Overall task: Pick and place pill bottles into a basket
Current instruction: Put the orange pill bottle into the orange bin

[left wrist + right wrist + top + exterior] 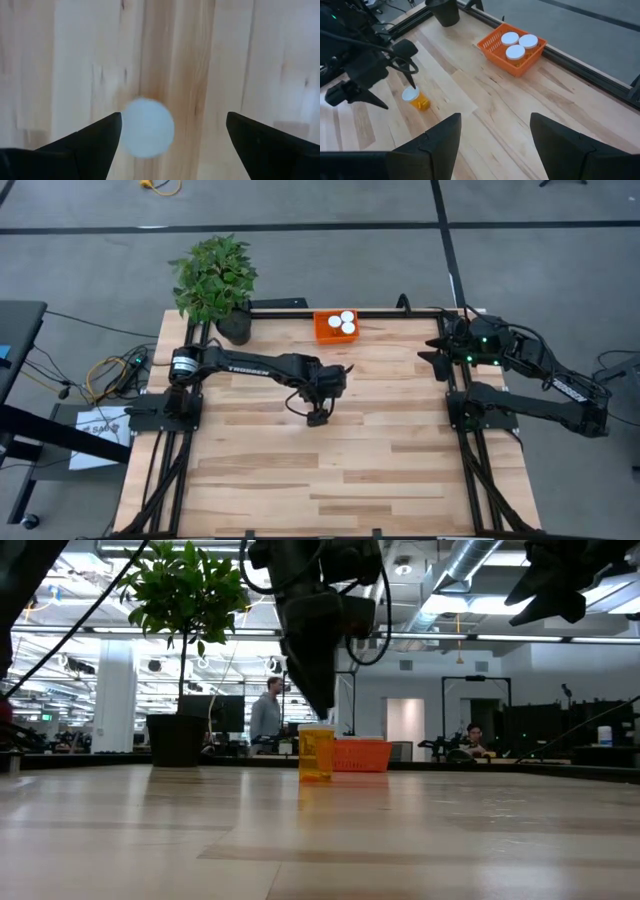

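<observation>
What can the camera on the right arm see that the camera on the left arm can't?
Only the right wrist view shows the basket with three bottles inside, a black pot, the left gripper from outside, and the loose bottle's orange body. Only the left wrist view looks straight down on that bottle's white cap, between the left gripper's open fingers. Both show that bottle standing on the table.

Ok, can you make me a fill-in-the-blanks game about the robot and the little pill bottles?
1. The orange basket already holds ____ pill bottles.
2. The last pill bottle stands on the table with a ____ cap.
3. The ____ gripper hangs open just above that bottle, while the right gripper, also open, waits at the table's right edge.
4. The black pot near the basket holds a green ____.

Missing words: three; white; left; plant
</observation>
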You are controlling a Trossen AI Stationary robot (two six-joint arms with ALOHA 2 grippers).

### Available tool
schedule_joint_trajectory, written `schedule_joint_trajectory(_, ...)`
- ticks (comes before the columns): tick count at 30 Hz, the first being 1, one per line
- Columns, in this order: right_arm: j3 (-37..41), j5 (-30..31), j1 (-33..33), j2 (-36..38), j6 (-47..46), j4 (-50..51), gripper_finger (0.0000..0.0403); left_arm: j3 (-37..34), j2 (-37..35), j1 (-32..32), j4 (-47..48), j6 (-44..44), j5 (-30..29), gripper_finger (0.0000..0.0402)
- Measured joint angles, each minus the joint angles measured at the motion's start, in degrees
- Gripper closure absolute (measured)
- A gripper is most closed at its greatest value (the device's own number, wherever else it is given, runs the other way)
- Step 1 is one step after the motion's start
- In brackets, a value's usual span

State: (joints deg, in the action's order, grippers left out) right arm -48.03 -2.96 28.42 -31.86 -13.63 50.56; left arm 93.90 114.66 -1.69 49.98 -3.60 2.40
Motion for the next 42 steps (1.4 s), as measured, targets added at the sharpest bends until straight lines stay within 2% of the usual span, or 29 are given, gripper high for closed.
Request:
schedule_joint_trajectory(17,0.0,0.0,0.02,0.0,0.02,-0.01,0.0171,-0.25,-0.13,-0.99,0.99,4.07,-2.62,0.0052)
schedule_joint_trajectory(26,0.0,0.0,0.0,0.0,0.02,-0.02,0.0171,-0.38,0.46,-1.36,0.84,5.11,-2.09,0.0052)
schedule_joint_trajectory(31,0.0,0.0,0.09,0.0,0.02,-0.02,0.0171,-0.58,2.85,-2.54,1.42,6.53,3.48,0.0052)
schedule_joint_trajectory(35,0.0,-0.02,0.22,0.0,-0.27,-0.02,0.0171,-0.47,2.59,-2.69,0.31,7.0,0.26,0.0052)
schedule_joint_trajectory(42,0.0,-0.02,0.22,0.0,-0.33,-0.02,0.0171,-0.47,2.53,-3.2,0.52,7.23,1.43,0.0052)
